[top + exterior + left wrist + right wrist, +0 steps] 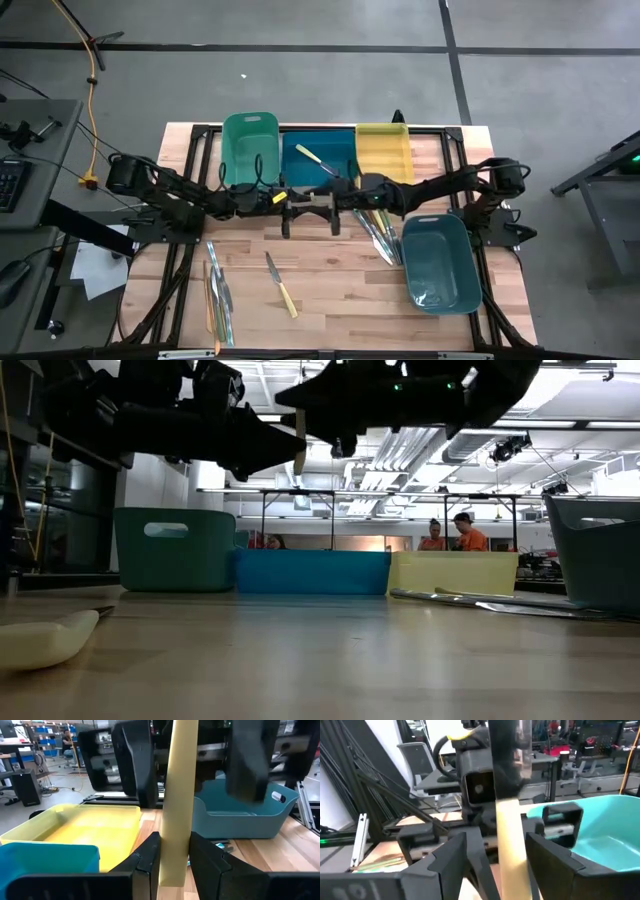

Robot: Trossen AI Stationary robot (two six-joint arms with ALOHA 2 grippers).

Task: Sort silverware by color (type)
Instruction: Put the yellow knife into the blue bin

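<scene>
A utensil with a pale yellow handle stands upright in the air over the table's middle, metal end up. My left gripper is shut on it. My right gripper faces the left one, open, with one finger on each side of the handle and a gap on both sides. In the high view the two grippers meet, left and right. More silverware lies flat on the table: a pile at the near left, a yellow-handled knife, and a pile. My left gripper pinches the pale yellow handle near its lower end between its two fingers. The fingers come in level from the table's left and lie across the handle. The utensil stands upright, clear of the table, its lower end a little below the fingers.
Along the far edge stand a green bin, a blue bin with one utensil in it, and a yellow bin. A teal bin sits at the near right. People show in the room behind.
</scene>
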